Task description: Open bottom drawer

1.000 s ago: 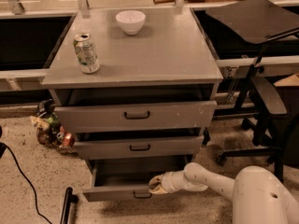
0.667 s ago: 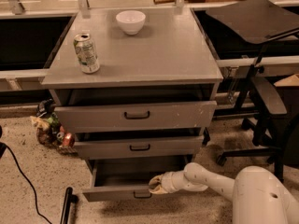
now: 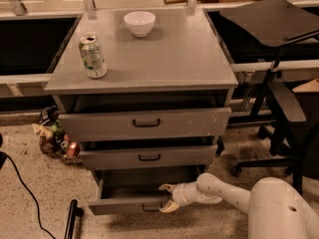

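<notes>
The grey cabinet has three drawers. The bottom drawer [image 3: 124, 204] is the lowest, with a low grey front and a small black loop handle [image 3: 151, 208]. It stands pulled out past the two above, its dark inside showing. My gripper [image 3: 167, 197] is at the drawer's right front end, just right of the handle, on a white arm coming from the lower right. Its tan fingers [image 3: 166, 187] are spread apart, one over the front's top edge and one below. It holds nothing.
The middle drawer [image 3: 149, 157] and tall top drawer [image 3: 147, 123] sit slightly out. A green can [image 3: 92, 57] and a white bowl [image 3: 139, 23] stand on the cabinet top. Clutter [image 3: 54, 136] lies on the floor left; an office chair [image 3: 279, 113] stands right. A black cable [image 3: 25, 193] crosses the floor.
</notes>
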`<state>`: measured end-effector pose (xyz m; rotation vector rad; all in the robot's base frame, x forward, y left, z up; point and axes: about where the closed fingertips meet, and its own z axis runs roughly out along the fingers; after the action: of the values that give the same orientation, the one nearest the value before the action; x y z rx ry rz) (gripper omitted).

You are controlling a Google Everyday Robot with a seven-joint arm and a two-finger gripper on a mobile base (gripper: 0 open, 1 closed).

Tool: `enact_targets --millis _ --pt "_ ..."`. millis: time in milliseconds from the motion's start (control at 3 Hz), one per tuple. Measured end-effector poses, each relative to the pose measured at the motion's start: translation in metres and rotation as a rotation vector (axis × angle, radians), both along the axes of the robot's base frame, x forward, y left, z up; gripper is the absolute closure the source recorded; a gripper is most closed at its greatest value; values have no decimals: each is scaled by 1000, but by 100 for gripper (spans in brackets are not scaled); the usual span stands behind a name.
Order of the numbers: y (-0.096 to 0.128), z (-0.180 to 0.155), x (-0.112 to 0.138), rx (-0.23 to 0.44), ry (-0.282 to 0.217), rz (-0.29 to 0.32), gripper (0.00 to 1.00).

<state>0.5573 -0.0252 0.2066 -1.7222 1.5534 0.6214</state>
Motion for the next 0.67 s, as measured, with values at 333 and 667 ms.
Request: enact_targets --millis 333,667 --pt "-14 7 -9 -42 23 9 0" --pt "-32 4 -22 -82 101 3 0"
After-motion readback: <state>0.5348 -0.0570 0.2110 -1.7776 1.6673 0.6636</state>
